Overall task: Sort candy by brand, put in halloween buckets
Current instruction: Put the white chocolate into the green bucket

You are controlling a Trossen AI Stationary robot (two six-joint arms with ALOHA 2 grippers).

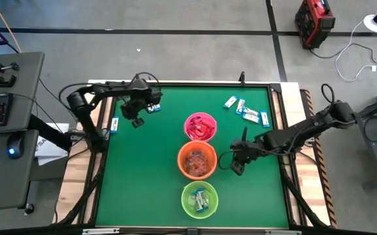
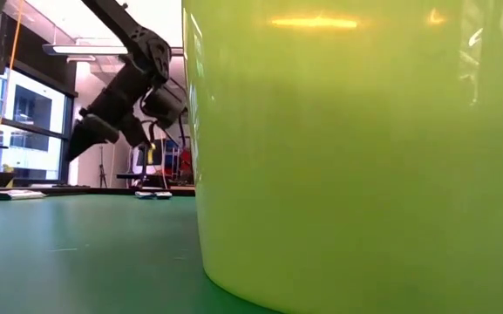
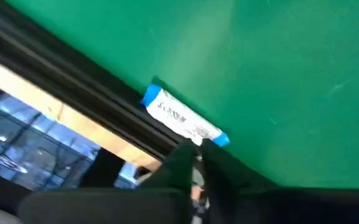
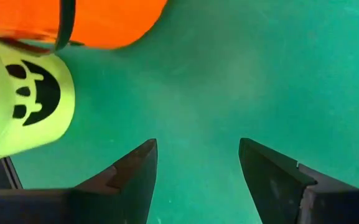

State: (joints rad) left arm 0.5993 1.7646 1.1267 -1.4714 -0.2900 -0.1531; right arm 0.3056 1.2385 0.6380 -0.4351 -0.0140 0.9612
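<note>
Three halloween buckets stand in a row down the middle of the green mat: pink (image 1: pixel 200 126) farthest, orange (image 1: pixel 196 160) in the middle, lime green (image 1: pixel 200 199) nearest, each with candy inside. A blue-and-white candy (image 3: pixel 185 121) lies flat at the mat's left edge (image 1: pixel 114 124). My left gripper (image 3: pixel 198 149) hangs shut just short of it, above the mat (image 2: pixel 84 138). My right gripper (image 4: pixel 198 163) stands open over bare mat right of the orange bucket (image 1: pixel 238 163), with nothing between its fingers. Several more blue-and-white candies (image 1: pixel 248 112) lie at the far right.
A dark frame rail (image 3: pixel 92 93) and a wooden border run along the mat's left edge, right beside the candy. Another small blue-and-white piece (image 1: pixel 154 108) shows by the left arm. The lime bucket (image 2: pixel 347 148) fills most of the low view. Bare mat lies at near left (image 1: pixel 142 189).
</note>
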